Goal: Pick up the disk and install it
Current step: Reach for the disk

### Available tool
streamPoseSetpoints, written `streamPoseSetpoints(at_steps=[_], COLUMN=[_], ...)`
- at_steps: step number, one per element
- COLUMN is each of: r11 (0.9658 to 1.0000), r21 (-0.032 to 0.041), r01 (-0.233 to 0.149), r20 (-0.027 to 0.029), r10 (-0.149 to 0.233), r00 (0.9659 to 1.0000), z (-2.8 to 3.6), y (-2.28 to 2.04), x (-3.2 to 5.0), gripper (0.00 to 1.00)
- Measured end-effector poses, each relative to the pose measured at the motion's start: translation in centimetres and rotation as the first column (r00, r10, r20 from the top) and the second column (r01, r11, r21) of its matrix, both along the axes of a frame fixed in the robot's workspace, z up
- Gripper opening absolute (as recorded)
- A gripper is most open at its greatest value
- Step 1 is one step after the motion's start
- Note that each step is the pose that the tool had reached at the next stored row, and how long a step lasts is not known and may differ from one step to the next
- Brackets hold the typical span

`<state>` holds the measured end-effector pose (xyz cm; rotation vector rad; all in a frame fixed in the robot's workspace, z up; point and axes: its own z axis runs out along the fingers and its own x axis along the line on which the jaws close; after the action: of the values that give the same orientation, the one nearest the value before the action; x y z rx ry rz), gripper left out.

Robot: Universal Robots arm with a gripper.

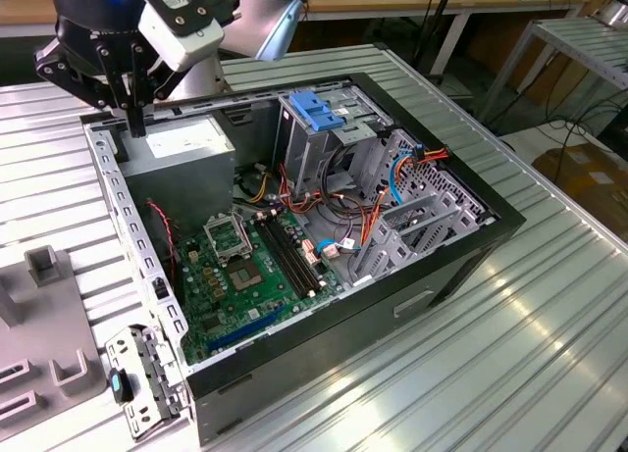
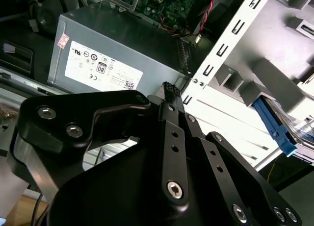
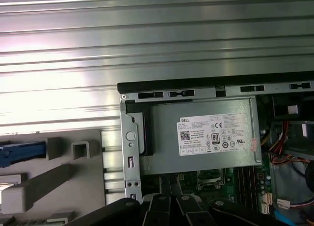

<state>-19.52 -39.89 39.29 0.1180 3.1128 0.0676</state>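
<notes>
Of the disk I see mainly a blue side rail (image 2: 276,127), lying in a grey fixture (image 2: 267,79) outside the computer case; the same rail (image 3: 19,153) sits at the picture's edge in the first wrist view. My black gripper (image 1: 135,126) hangs over the case's far corner on the exterior view's left, above the wall beside the power supply. Its fingers (image 2: 169,93) stand shut together with nothing between them, well apart from the disk.
The open case (image 1: 491,226) lies on a ribbed metal table (image 1: 549,354). Inside are a grey power supply (image 1: 186,148) with a white label, a green motherboard (image 1: 245,276), cables, and a drive cage holding a bare blue bracket (image 1: 319,109). The grey fixture (image 1: 49,325) lies on the exterior view's left.
</notes>
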Motion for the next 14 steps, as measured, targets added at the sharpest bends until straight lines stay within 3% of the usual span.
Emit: streamPoseSetpoints(at_steps=[14], r11=[1.0000], r21=[0.0000], r01=[0.000], r20=[-0.0005], r10=[0.000], r00=[1.0000], z=[-0.02], y=[0.00], x=[-1.40], gripper=[0.11])
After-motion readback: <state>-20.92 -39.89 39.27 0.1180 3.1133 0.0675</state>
